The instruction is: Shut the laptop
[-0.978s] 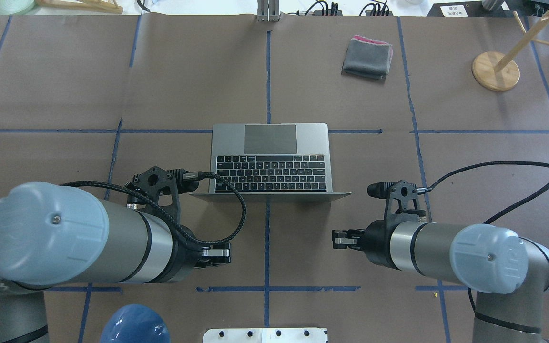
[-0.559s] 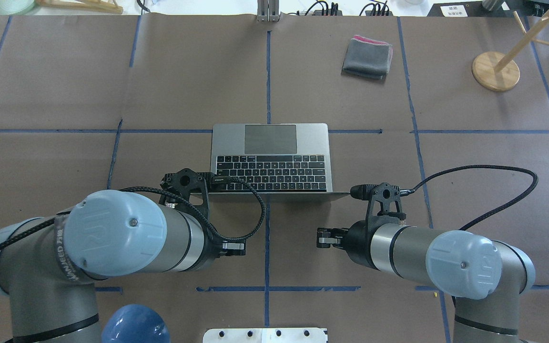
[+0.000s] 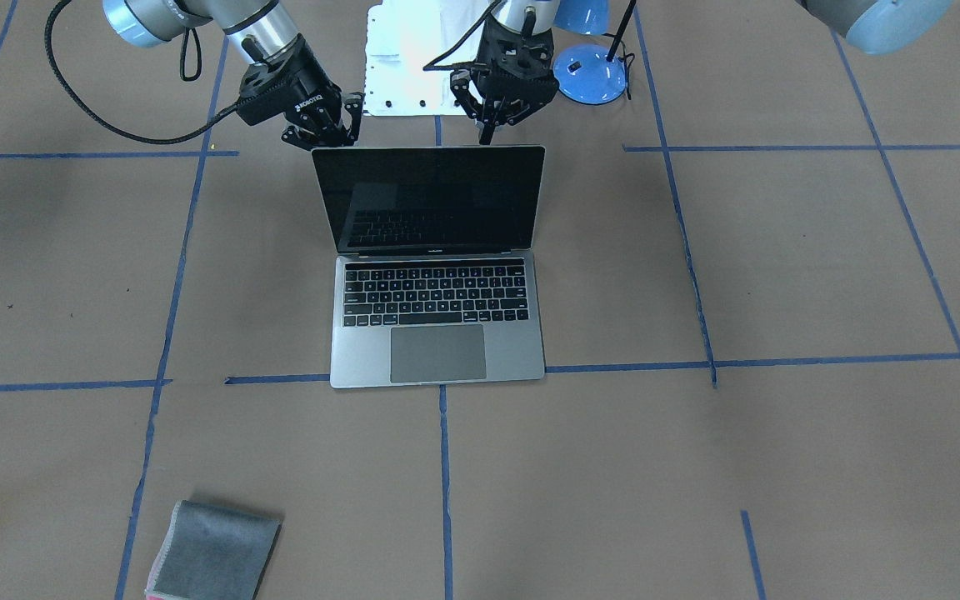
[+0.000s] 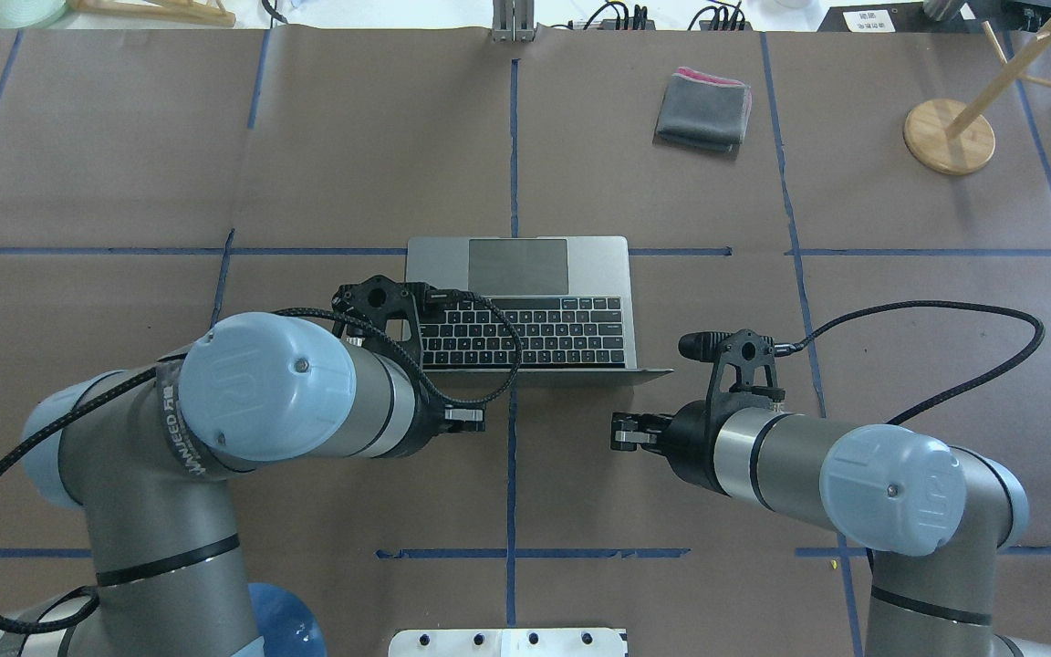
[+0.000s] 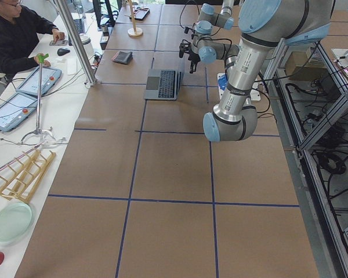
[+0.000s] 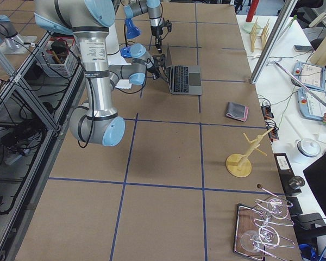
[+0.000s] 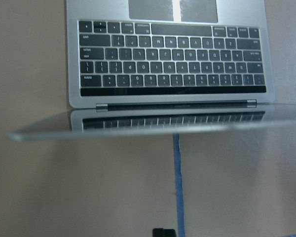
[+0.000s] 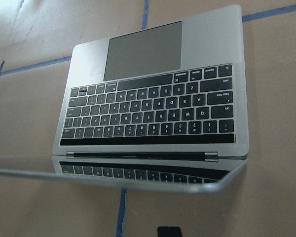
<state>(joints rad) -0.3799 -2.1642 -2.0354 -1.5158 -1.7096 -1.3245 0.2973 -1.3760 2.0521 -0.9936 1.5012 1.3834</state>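
- Exterior front-facing: the laptop stands open at the middle of the table, where blue tape lines cross. Its keyboard and trackpad face away from the robot and its black screen is raised. The right gripper hangs just behind the lid's top edge near one corner. The left gripper hangs behind the same edge nearer the other corner. Each has its fingers drawn together to a narrow tip, holding nothing. A folded grey cloth lies well apart, at the near edge.
- Overhead exterior: both grippers sit on the robot's side of the lid, facing each other across the centre tape line. A strip of table shows between the right one and the lid's edge. The left arm's camera bracket overlaps the keyboard's corner. A wooden stand is at the far right.
- Exterior left: the laptop is far down the table with both arms bent toward it. An operator sits at a side desk.
- Exterior right: the raised lid has its back to the arms.
- Left wrist-mounted: the lid's top edge crosses the frame, with the keyboard beyond. A small dark tip at bottom centre fits fingers pressed together.
- Right wrist-mounted: much the same, seen from the lid's corner.
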